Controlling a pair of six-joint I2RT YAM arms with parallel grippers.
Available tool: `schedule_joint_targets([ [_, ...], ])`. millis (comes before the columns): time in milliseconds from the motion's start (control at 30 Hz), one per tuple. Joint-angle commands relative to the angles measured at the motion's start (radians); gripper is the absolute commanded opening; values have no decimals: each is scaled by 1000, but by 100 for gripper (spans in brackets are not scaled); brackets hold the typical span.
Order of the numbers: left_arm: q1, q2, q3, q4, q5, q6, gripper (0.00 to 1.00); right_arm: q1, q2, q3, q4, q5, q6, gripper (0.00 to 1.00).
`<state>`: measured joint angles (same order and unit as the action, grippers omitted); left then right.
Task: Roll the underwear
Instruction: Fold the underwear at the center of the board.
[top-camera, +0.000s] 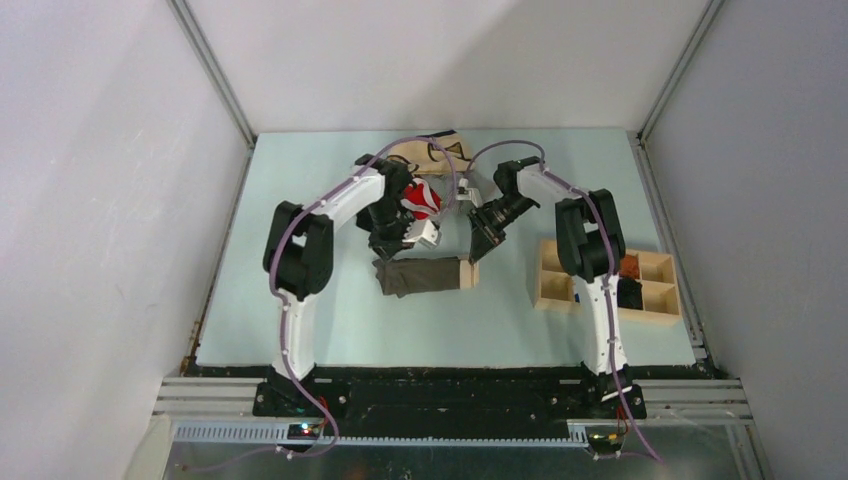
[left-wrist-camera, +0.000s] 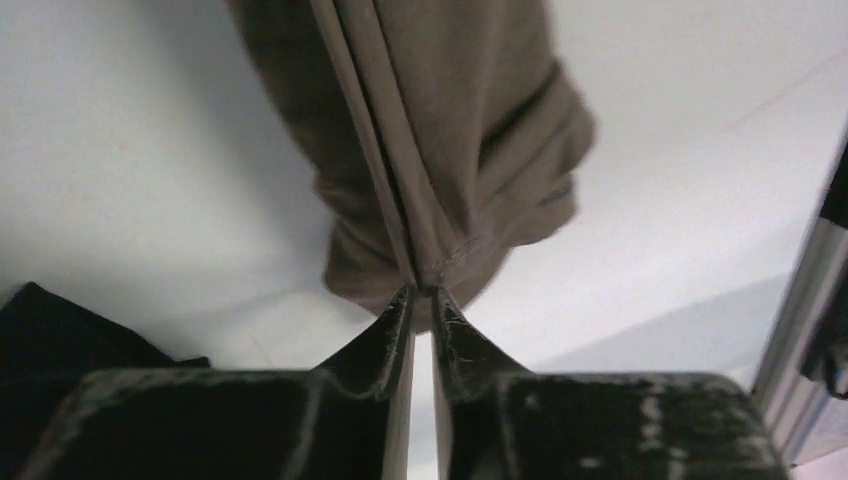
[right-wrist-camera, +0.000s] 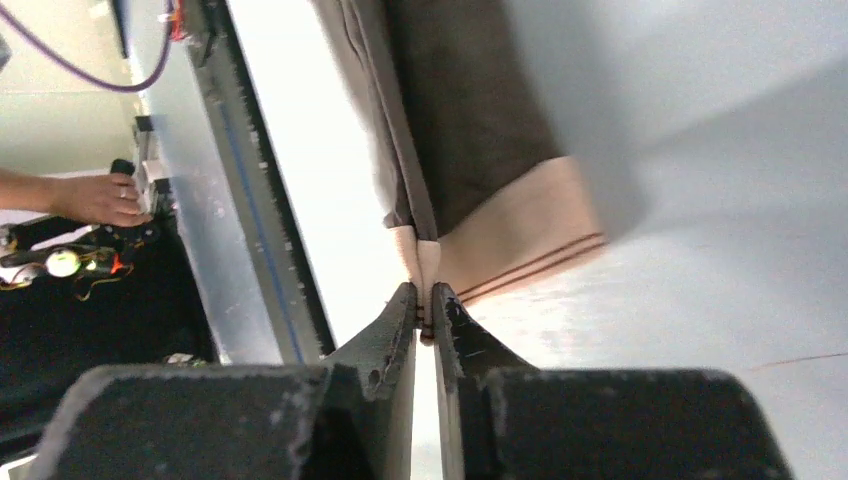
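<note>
Left of the left jaws, in the wrist view, a corner of black cloth (left-wrist-camera: 50, 330) lies on the pale surface (top-camera: 320, 330), blurred and cut off by the frame edge. The left jaws are pinched together on the dark leg end of the underwear (top-camera: 420, 276), gripping a stitched fold right at their tips. The underwear is held up off the surface as a folded band reaching from the left jaws to the right jaws, with olive-brown cloth at the left and the cream waistband at the right.

Beyond the left jaws, a red-and-white object (top-camera: 422, 200) sits close against the left arm (top-camera: 300, 250); what it is cannot be made out. Further beyond, between the two pairs of jaws, a beige garment with dark trim (top-camera: 440, 153) lies at the far edge, partly crossed by cables.

The right jaws are clamped on the edge of the waistband, with cream cloth squeezed between their tips. In the right wrist view a metal rail (right-wrist-camera: 255, 200) runs left of those jaws, and past it a person's hand (right-wrist-camera: 95, 197) shows small.

Right of the right jaws stands a wooden compartment tray (top-camera: 548, 292), well apart from the underwear. The right arm (top-camera: 590, 240) hides part of it, and the dark and orange things in its compartments are too small to tell.
</note>
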<state>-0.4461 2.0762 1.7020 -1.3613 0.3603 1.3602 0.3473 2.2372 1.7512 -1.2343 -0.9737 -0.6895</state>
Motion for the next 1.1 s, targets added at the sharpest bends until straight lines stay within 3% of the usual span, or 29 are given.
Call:
schedule_joint_targets([
  [0, 15, 63, 80, 51, -99, -65, 20, -22, 117, 123, 4, 73, 74, 20],
  [133, 27, -8, 5, 226, -126, -136, 30, -29, 92, 145, 70, 68, 154, 37],
  [267, 36, -79, -62, 348, -119, -207, 33, -37, 25, 121, 99, 57, 199, 54],
  [433, 37, -179, -113, 380, -102, -313, 38, -56, -99, 41, 140, 85, 231, 63],
  [500, 38, -244, -160, 437, -96, -408, 42, -68, -179, -53, 231, 125, 297, 67],
  [633, 51, -363, -262, 618, -106, -801, 47, -84, -329, -308, 477, 183, 431, 79],
  [667, 64, -378, -294, 664, -98, -956, 48, -84, -334, -341, 503, 191, 447, 80],
  [767, 99, -429, -377, 744, 4, -1239, 55, -82, -297, -341, 513, 171, 517, 81],
  [867, 106, -442, -481, 805, 65, -1286, 57, -61, -270, -338, 526, 168, 511, 81],
  [1067, 126, -399, -585, 880, 55, -1324, 60, -13, -214, -317, 502, 173, 459, 81],
])
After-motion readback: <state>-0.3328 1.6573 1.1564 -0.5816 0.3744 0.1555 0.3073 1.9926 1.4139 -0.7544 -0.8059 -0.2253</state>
